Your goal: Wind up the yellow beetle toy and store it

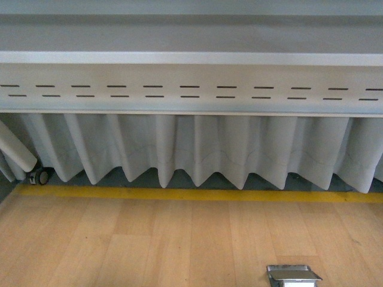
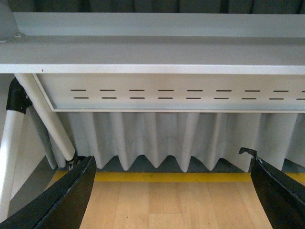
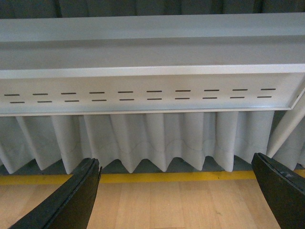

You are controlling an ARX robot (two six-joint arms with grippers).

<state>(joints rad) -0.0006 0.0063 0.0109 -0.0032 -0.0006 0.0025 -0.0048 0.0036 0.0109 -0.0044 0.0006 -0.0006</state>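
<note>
On my left wrist feed, the left gripper (image 2: 169, 157) shows two broad black fingers (image 2: 71, 195), smoothly curved and tapering; one carries a small hooked tip. The right gripper (image 3: 177, 160) looks the same: black, tapered, with a thin seam along one edge.

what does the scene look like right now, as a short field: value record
yellow beetle toy: not seen in any view
left gripper: open, nothing between the fingers
right gripper: open, nothing between the fingers
ahead: grey table with slotted panel, pleated curtain below
floor: wooden floor, yellow line along the curtain
other: metal floor box, caster
</note>
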